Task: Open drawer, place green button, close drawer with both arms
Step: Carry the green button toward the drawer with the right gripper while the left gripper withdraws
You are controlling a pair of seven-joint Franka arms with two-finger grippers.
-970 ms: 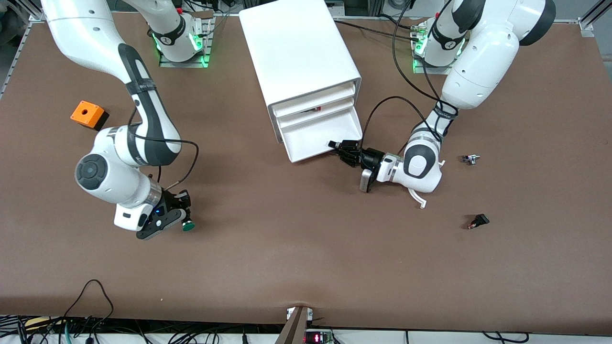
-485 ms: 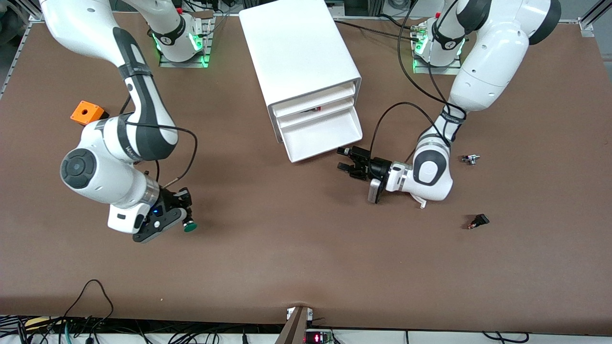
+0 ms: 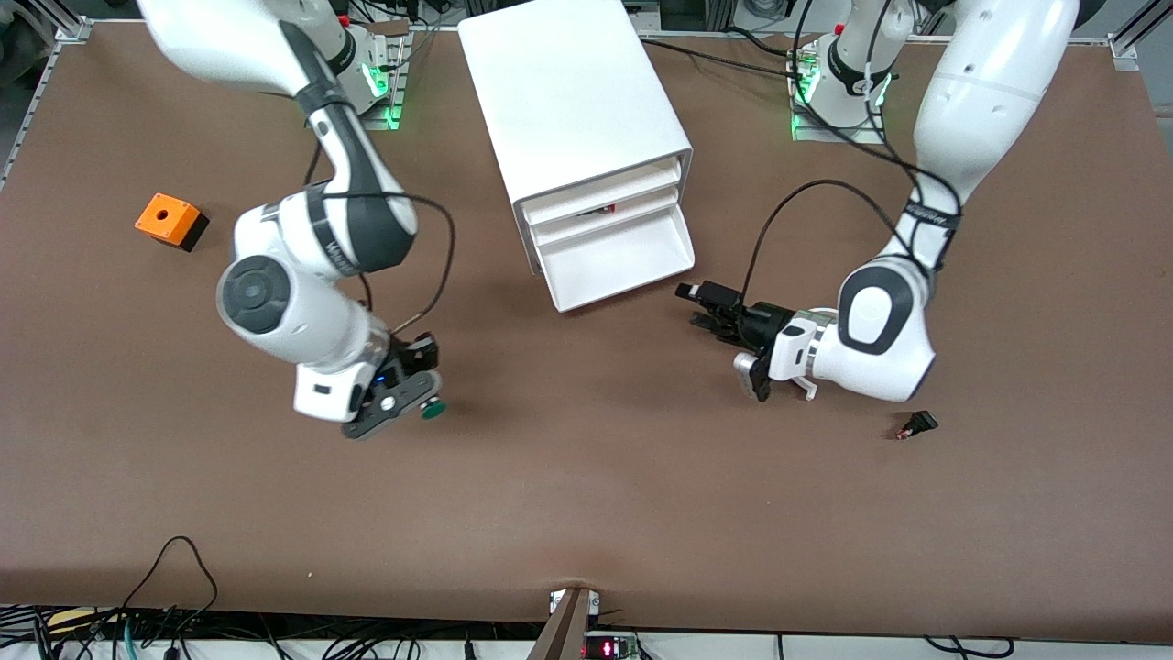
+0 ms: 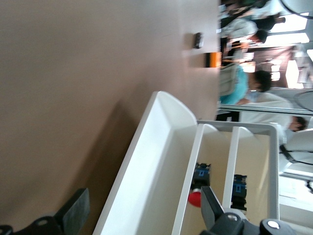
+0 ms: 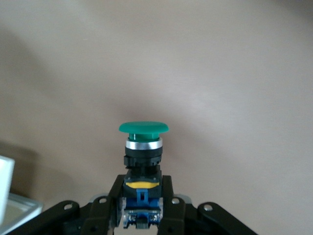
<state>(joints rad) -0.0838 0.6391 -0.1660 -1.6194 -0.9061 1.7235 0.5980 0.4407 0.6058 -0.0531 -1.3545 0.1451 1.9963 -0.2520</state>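
Note:
The drawer (image 3: 616,261), lowest of three in the white cabinet (image 3: 568,92), stands pulled out and its tray looks bare. My left gripper (image 3: 701,305) hangs open a short way off the drawer's front corner, toward the left arm's end, touching nothing. In the left wrist view the drawer (image 4: 146,161) lies between and past the spread fingers (image 4: 73,213). My right gripper (image 3: 414,392) is shut on the button (image 3: 432,410) over bare table, toward the right arm's end from the drawer. The right wrist view shows the button (image 5: 143,147) clamped by its blue rear, green cap pointing away from my right gripper (image 5: 143,191).
An orange box (image 3: 168,220) sits toward the right arm's end. A small black switch (image 3: 916,423) lies beside the left arm's wrist, nearer the front camera. A red-capped part (image 4: 195,198) rests in the middle drawer. Cables trail along the table's front edge.
The left gripper opened, let go of the drawer front and drew back toward the left arm's end. The right arm carried the button toward the cabinet.

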